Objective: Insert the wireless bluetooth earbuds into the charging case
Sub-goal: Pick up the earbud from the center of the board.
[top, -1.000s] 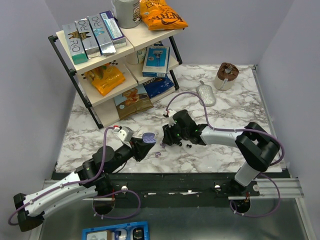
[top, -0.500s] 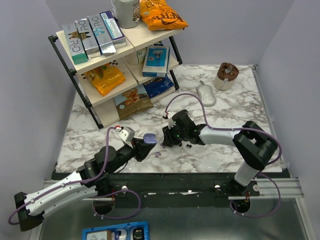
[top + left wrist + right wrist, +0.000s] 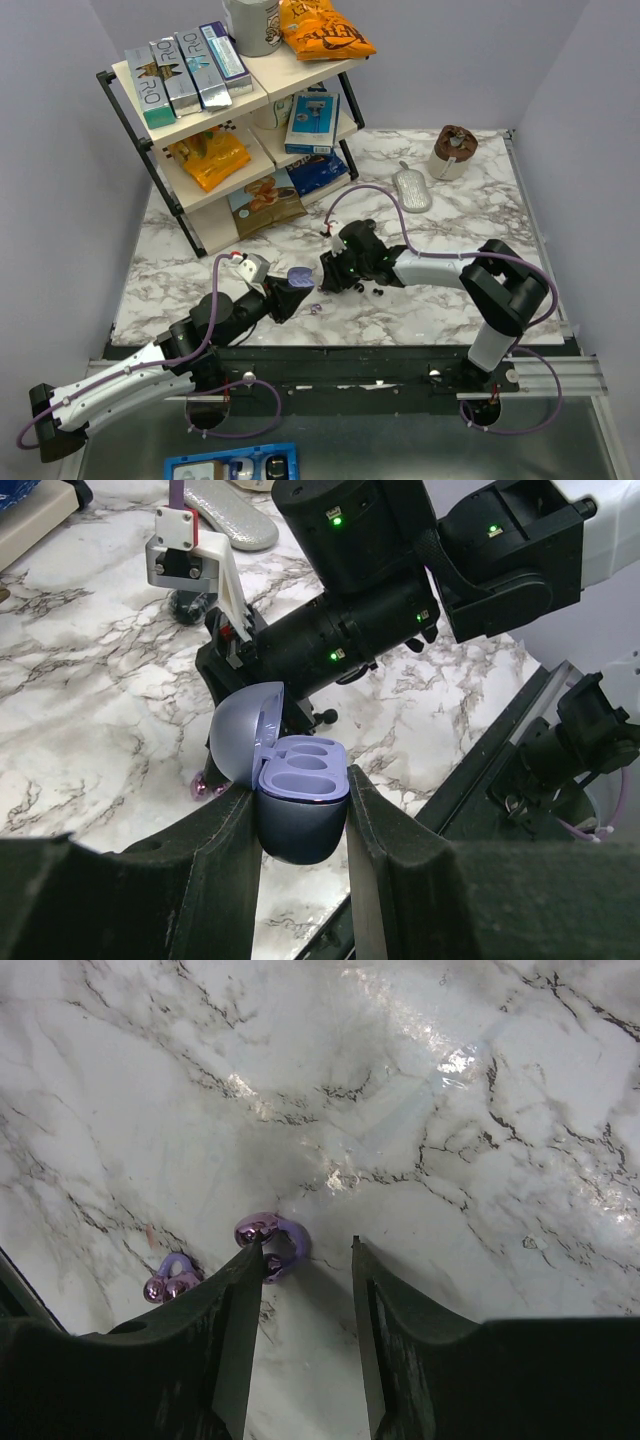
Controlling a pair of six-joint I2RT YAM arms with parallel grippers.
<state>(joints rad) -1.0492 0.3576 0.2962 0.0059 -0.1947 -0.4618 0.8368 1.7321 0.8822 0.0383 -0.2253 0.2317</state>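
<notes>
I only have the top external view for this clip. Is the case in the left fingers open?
Observer: Yes. The left wrist view shows the case clamped between the left fingers, lid flipped back and both wells empty.
Operator: And the right side, holding anything?
Observer: No. The right wrist view shows the right fingers open, with one earbud lying on the marble between them.
Operator: Where is the other one?
Observer: The second earbud also lies on the marble, outside the fingers, on the left of that view.

Shelf-top box (image 3: pixel 150 88): "RO" legible in large letters; remaining print unreadable.
</notes>
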